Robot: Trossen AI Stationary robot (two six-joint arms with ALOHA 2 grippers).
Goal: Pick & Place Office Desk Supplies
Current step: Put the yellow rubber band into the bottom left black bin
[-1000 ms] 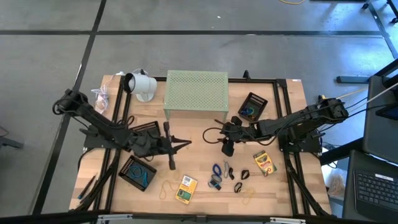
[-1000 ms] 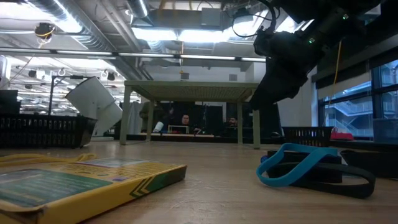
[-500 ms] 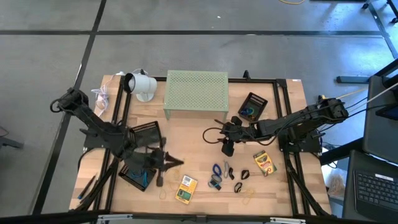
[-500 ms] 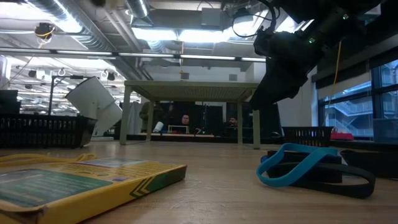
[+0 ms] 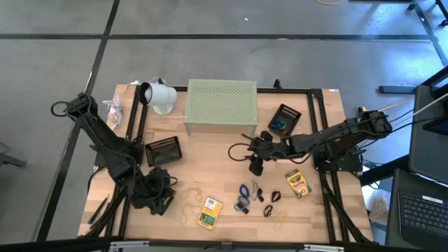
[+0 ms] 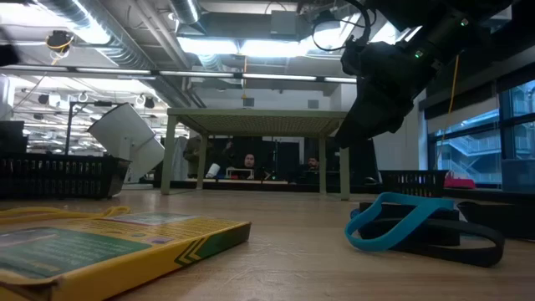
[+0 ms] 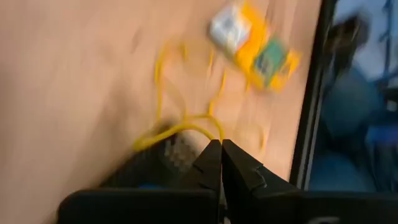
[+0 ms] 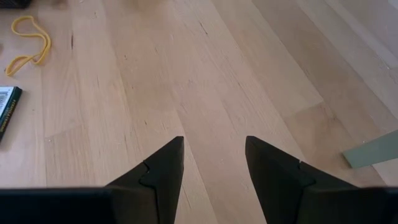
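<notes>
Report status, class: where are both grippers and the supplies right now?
Left gripper shut over black basket, yellow rubber band at its tips, grip unclear. Right gripper open, empty, above bare table. Nothing blocking.

A pale green riser (image 5: pixel 221 103) with many small holes stood at the far edge of the wooden table (image 5: pixel 217 157). A white cup (image 5: pixel 158 96) lay near the table's far left corner.
</notes>
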